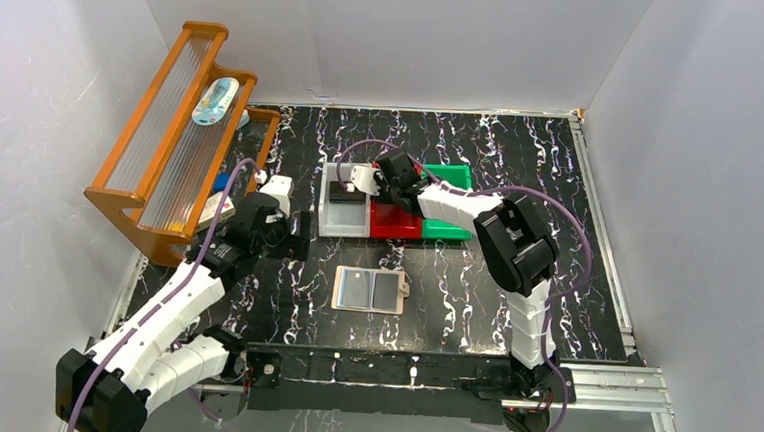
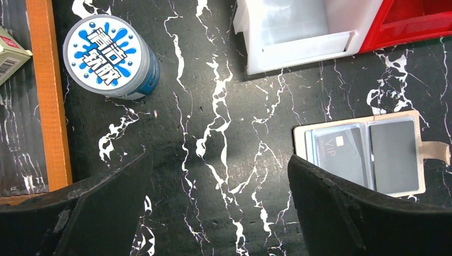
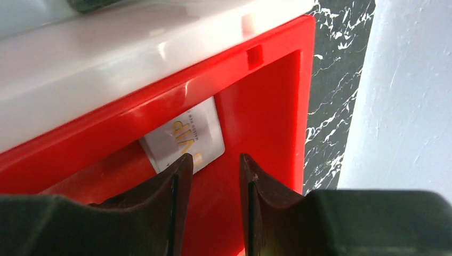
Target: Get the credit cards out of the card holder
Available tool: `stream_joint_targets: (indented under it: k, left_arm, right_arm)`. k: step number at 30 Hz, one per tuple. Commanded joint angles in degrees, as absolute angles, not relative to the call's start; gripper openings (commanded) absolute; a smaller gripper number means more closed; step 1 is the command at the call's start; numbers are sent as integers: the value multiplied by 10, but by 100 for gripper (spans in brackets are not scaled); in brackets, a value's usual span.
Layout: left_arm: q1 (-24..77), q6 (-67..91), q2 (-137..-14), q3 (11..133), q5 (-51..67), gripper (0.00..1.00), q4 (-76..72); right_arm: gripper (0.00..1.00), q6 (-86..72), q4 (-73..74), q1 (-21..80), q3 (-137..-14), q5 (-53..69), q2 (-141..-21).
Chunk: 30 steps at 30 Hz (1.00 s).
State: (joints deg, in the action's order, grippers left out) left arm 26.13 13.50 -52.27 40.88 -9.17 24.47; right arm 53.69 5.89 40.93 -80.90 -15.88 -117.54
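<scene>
The tan card holder (image 1: 369, 289) lies open and flat on the black marbled table, strap tab to the right. In the left wrist view it (image 2: 416, 120) holds a dark VIP card (image 2: 341, 152) and a second dark card (image 2: 394, 154) in its pale blue pockets. My left gripper (image 1: 297, 236) (image 2: 217, 160) is wide open and empty, just left of the holder. My right gripper (image 1: 398, 169) (image 3: 216, 157) is open over the red bin (image 3: 266, 106), where a silver VIP card (image 3: 184, 136) lies by my left finger. A dark card (image 1: 345, 189) lies in the white bin.
White (image 1: 329, 223), red (image 1: 395, 220) and green (image 1: 447, 230) bins stand side by side behind the holder. An orange rack (image 1: 178, 133) stands at the left, with a blue-lidded can (image 2: 109, 56) beside it. White walls close in the table.
</scene>
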Motion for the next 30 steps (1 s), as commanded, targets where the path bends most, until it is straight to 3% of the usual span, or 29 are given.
stream_joint_targets:
  k: [1,6,16,22,27,30]
  left_arm:
    - [259,128,-509,421,-83,98,249]
    - [259,127,-512,421,-85,98,250]
    - [259,129,-526,421,-75,98,248]
    - [259,132,-527,423,-82,98,249]
    - [259,134,-514,421,-100,98,249]
    - [259,137,-509,421,-106,98,250]
  right_arm:
    - [46,488,28,409,-844,-179,-1180]
    - [46,391,37,411,-840,-121,-1128]
    - [53,192,-35,413,-720,-81,-932]
    - [56,-10,-44,413,-635,138,-814]
    - [56,-205,-20,414,-611,142,-797]
    - [62,-266,16,412,-621,138,-801]
